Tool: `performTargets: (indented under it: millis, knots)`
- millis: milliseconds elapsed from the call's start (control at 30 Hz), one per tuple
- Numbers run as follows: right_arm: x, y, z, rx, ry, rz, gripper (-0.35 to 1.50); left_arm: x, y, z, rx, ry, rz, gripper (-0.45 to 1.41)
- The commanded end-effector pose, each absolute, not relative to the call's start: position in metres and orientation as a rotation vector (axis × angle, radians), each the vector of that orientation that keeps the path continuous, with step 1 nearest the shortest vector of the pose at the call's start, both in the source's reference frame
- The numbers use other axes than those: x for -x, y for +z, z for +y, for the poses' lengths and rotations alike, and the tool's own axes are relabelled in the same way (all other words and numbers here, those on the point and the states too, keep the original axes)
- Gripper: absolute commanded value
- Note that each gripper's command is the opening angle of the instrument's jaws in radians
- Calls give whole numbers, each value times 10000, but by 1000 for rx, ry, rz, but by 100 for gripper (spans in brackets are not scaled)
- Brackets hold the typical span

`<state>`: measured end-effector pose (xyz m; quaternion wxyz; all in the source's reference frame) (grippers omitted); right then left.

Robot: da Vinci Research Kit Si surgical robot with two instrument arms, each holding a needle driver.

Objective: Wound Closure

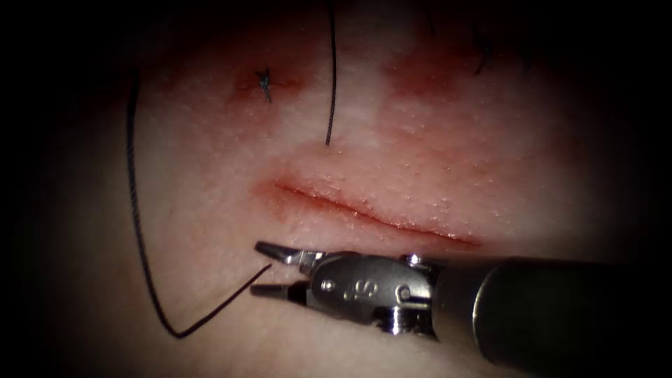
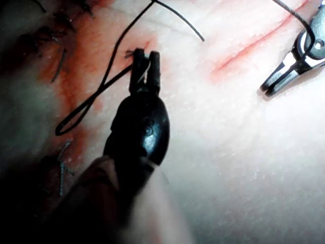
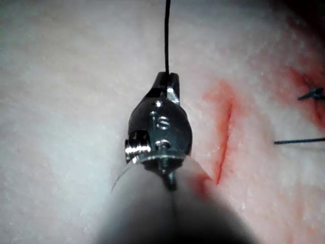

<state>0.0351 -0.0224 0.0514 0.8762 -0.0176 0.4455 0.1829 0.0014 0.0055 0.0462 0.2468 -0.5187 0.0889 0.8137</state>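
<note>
The cut (image 1: 378, 213) runs slantwise across the pale tissue (image 1: 490, 161). My right tool (image 1: 260, 268) lies just below the cut's left end. Its jaws are open, with the free end of a dark thread (image 1: 143, 266) between them, held by neither. That thread curves down, then far up the left side. A second thread (image 1: 332, 77) drops from above and meets the tissue above the cut. My left tool (image 2: 145, 56) hovers over red-stained tissue, and a thread loop (image 2: 84, 107) runs up to its tip. The right tool's open jaws (image 2: 269, 87) lie beside the cut (image 2: 244, 51).
A tied stitch with short cut ends (image 1: 264, 84) sits above the cut on the left, in a red fluid stain. Another stitch (image 1: 483, 59) lies in a wider red patch at the upper right. The right tool's thick shaft (image 1: 560, 315) crosses the lower right.
</note>
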Motion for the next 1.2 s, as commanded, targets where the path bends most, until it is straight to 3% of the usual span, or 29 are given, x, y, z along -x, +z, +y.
performTargets:
  millis: [33,367,800,833,867,933,1000,1200]
  knots:
    - [-360,514,-232,35,393,906,-35,-8,469,53,1416,2219,241,-45]
    - [-335,453,-300,-47,368,908,-35,-6,472,52,1411,2225,242,-45]
    - [-359,385,-352,-131,289,983,-35,-3,472,51,1405,2230,243,-45]
    - [-357,389,-348,-128,294,990,9,-3,472,50,1404,2230,243,-45]
    - [-352,396,-338,-123,303,1005,78,-3,472,50,1404,2230,243,-45]
    - [-347,403,-326,-124,308,1011,116,-3,472,50,1404,2230,243,-45]
    - [-335,414,-305,-124,321,1033,133,-3,472,51,1404,2230,243,-45]
    - [-317,436,-258,-67,292,1047,130,-4,472,51,1404,2230,243,-45]
